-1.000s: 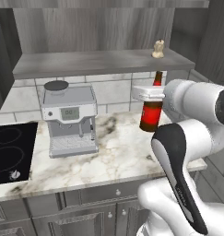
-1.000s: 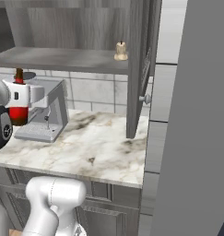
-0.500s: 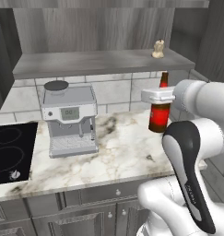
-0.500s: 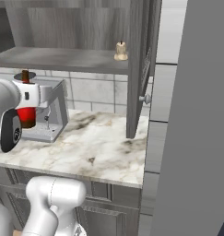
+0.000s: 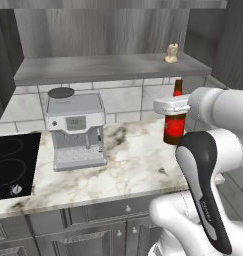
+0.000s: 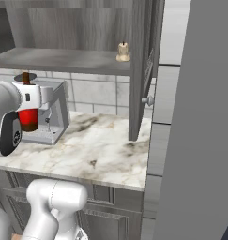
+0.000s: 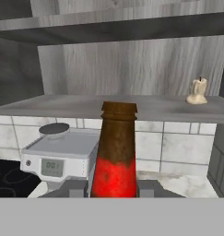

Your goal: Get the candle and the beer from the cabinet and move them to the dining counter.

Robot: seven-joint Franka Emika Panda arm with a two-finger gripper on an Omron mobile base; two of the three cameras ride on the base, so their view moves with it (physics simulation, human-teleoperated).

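Observation:
My gripper is shut on the beer, a dark brown bottle with a red label, and holds it upright above the marble worktop. In the hand view the beer stands between my fingers, its neck rising in front of the shelf. From the right the beer hangs in front of the coffee machine. The small cream candle stands at the right end of the open cabinet shelf, above and behind the bottle. It also shows as the candle and the candle. The dining counter is out of view.
A grey coffee machine stands on the marble worktop, left of the bottle. A black hob lies at the far left. The open cabinet door hangs out to the right, beside a tall grey panel.
The arm has carried the beer to the right and slightly down, away from the cabinet shelf. The candle has not moved.

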